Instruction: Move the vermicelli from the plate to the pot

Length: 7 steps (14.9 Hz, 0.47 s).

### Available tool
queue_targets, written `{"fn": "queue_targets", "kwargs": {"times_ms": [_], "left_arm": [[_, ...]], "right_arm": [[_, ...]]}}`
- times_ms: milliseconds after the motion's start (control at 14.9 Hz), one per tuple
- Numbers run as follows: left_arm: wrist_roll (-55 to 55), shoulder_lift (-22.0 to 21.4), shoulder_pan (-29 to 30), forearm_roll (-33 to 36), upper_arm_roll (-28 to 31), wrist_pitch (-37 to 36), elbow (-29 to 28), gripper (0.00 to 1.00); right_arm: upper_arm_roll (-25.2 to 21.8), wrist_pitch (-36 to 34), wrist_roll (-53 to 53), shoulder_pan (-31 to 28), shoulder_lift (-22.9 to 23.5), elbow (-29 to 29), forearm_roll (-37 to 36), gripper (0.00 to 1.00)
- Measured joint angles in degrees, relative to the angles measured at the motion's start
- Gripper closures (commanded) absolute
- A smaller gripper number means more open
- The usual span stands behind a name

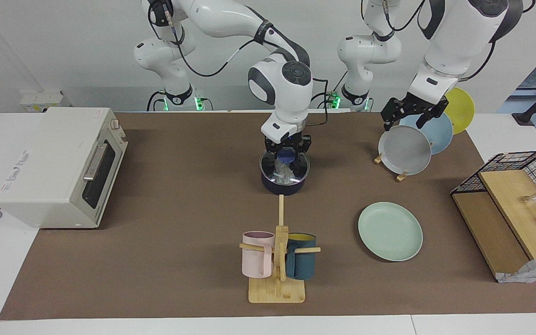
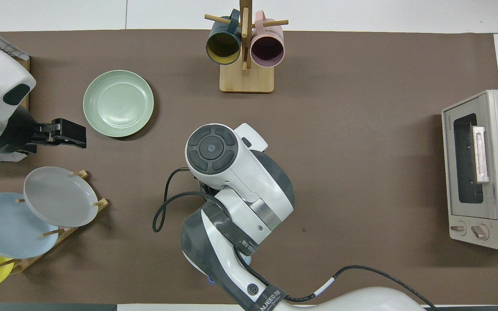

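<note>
Over the pot [image 1: 284, 180], near the middle of the bench [image 1: 179, 209], the right gripper [image 1: 287, 157] hangs low, pointing straight down. A whitish clump, the vermicelli [image 1: 283, 173], sits right under its tips, at the pot's mouth. I think the gripper is this low to set the glass lid on the pot. It still holds the lid. The plate [image 1: 390, 231] lies bare, farther from the robots, toward the left arm's end, so the job looks almost done. The left gripper [image 1: 410, 114] waits over the plate rack [image 1: 403, 149], out of the way, and looks open and empty.

From above, the right arm hides the pot and the noodles. The plate [image 2: 118, 103] shows no noodles on it. The left gripper [image 2: 69, 134] hangs high over the plate rack, holding nothing.
</note>
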Motion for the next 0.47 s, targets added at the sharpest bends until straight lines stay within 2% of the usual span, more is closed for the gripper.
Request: {"fn": "queue_targets", "kwargs": {"times_ms": [471], "left_arm": [[0.0, 0.0, 0.0, 0.0, -0.5, -0.2, 0.0, 0.0]], "right_arm": [[0.0, 0.2, 0.2, 0.0, 0.1, -0.2, 0.1, 0.72]]}}
